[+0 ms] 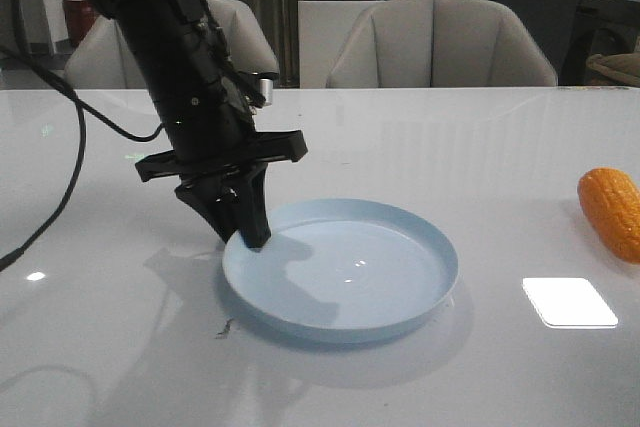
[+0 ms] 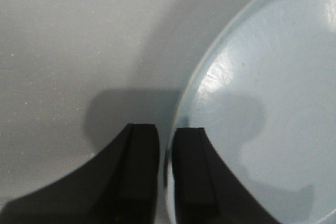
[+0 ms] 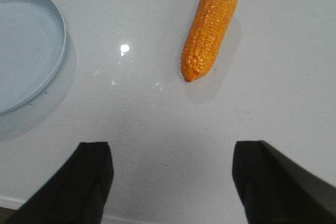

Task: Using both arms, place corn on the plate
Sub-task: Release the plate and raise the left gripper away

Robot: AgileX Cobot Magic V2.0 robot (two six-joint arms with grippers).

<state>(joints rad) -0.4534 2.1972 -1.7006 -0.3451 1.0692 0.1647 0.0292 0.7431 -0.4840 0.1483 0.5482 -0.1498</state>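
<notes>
The pale blue plate (image 1: pixel 340 269) lies on the white table in the middle. My left gripper (image 1: pixel 254 239) is partly open and opening at its left rim, one finger inside the plate (image 2: pixel 262 93) and one outside, as the left wrist view shows (image 2: pixel 165 132). The orange-yellow corn (image 1: pixel 611 212) lies on the table at the far right, partly cut by the frame edge. In the right wrist view the corn (image 3: pixel 209 29) lies whole ahead of my right gripper (image 3: pixel 172 153), which is open, empty and apart from it. The plate's rim (image 3: pixel 59 51) shows there too. The right arm is out of the front view.
A bright window reflection (image 1: pixel 569 302) lies on the glossy table right of the plate. Two beige chairs (image 1: pixel 440 42) stand behind the table's far edge. A black cable (image 1: pixel 70 162) hangs from the left arm at the left.
</notes>
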